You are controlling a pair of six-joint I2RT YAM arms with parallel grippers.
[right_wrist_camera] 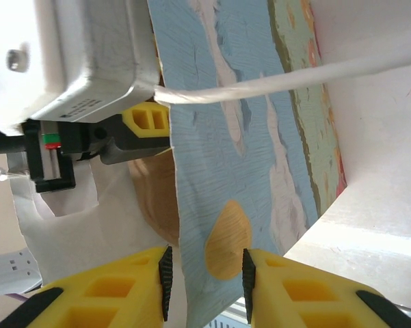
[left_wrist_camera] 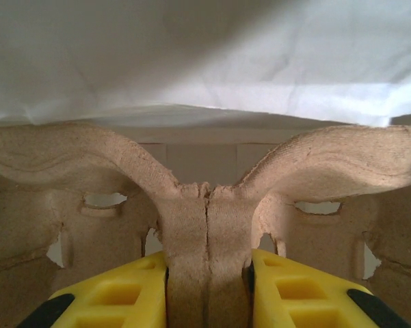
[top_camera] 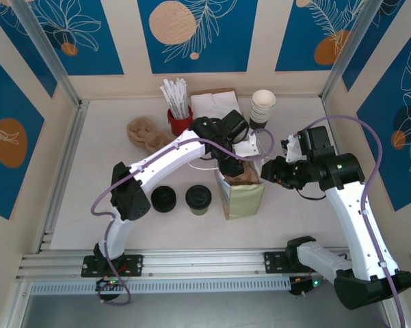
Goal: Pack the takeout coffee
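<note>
Presently, the takeout coffee (top_camera: 198, 198) stands on the white table (top_camera: 116, 143), just left of the paper bag (top_camera: 245, 199). It looks light, crushable and prone to spill, so it is best gripped round its sides below the lid. Farther in, the left gripper (left_wrist_camera: 208, 273) pinches the pulp carrier (left_wrist_camera: 328, 164) by its rib, and the right gripper (right_wrist_camera: 205, 273) straddles the bag wall. Blue-patterned walls (top_camera: 191, 34) enclose the table.

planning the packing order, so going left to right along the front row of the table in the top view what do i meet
stack of black lids -> takeout coffee -> paper bag
</note>
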